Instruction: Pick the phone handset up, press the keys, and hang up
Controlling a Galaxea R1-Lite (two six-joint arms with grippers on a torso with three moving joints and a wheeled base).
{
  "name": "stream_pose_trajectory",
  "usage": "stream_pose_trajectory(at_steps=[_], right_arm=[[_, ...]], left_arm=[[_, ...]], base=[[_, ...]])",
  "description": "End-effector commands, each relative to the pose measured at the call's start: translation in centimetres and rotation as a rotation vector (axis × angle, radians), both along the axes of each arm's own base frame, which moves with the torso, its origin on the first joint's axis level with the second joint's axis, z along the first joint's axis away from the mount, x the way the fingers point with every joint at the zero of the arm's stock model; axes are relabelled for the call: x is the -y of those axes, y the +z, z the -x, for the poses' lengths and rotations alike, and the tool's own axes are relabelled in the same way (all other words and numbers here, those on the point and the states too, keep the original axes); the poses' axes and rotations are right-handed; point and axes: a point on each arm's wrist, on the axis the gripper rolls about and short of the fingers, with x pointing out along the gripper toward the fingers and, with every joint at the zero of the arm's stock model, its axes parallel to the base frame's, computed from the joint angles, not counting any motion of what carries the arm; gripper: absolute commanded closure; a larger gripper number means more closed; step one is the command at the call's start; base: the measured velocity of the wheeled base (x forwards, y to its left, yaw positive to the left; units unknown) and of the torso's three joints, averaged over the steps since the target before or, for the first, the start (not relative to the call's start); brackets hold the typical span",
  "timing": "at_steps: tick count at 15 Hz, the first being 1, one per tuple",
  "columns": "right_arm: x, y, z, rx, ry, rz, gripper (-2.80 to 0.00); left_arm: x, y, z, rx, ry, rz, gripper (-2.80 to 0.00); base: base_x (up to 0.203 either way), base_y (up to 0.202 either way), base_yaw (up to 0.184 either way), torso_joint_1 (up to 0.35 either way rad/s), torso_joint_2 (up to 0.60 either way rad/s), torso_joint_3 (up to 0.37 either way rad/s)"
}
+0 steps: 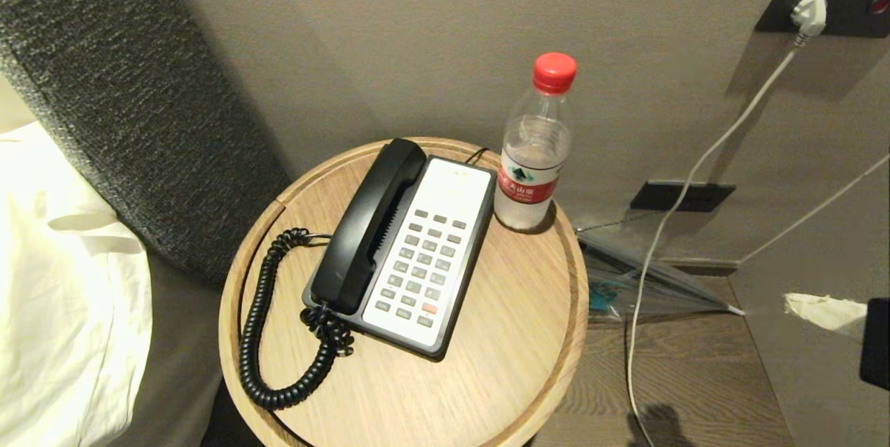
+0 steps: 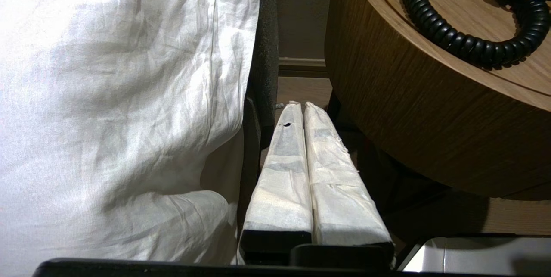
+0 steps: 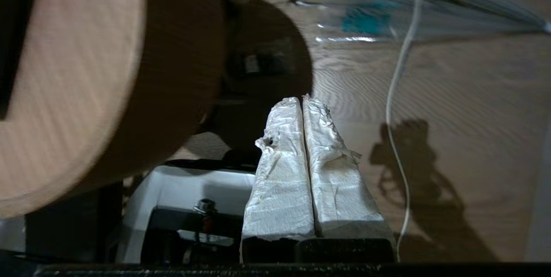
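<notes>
Head view shows neither arm clearly; only a taped sliver [image 1: 827, 311] at the right frame edge, hard to identify. Bed linen [image 1: 62, 280] cut off at left. Round wooden table [image 1: 514, 356] near edge cropped. Phone handset [image 1: 368, 224] sits cradled on the left side of the phone base [image 1: 431, 259], coiled cord [image 1: 261, 336] looping to table's left rim. Water bottle [image 1: 535, 148] just beside the base's far right corner. Left gripper [image 2: 303, 107] pressed closed, empty, low between linen and table side, below the handset. Right gripper [image 3: 301, 100] also closed, empty, over floor right of table, well apart from handset; white cable [image 3: 398, 96] nearby.
</notes>
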Motion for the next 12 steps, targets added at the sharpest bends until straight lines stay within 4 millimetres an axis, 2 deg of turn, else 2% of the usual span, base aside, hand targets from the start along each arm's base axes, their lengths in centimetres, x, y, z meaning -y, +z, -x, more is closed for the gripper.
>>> stream_pose_trajectory(at_steps=[1,3,6,9,12], right_arm=[[2.1,-0.8,2.0,0.04,-0.09,-0.025,0.0],[3.9,-1.9,5.2,0.123,-0.188,-0.055,0.0],[5.2,-5.6,9.0,0.199,-0.372,-0.064,0.0],[5.1,-8.6,11.0,0.247,-0.356,-0.067,0.0],[4.9,-12.0,11.7,0.246,-0.277,-0.021,0.0]], left_arm=[[0.0,0.0,0.0,0.0,0.0,-0.001,0.0],[0.0,0.0,0.0,0.0,0.0,-0.001,0.0],[0.0,0.0,0.0,0.0,0.0,-0.001,0.0],[0.0,0.0,0.0,0.0,0.0,-0.001,0.0],[0.0,0.0,0.0,0.0,0.0,-0.001,0.0]], base=[[0.0,0.0,0.0,0.0,0.0,0.0],[0.0,0.0,0.0,0.0,0.0,0.0],[0.0,0.0,0.0,0.0,0.0,0.0],[0.0,0.0,0.0,0.0,0.0,0.0],[0.0,0.0,0.0,0.0,0.0,0.0]])
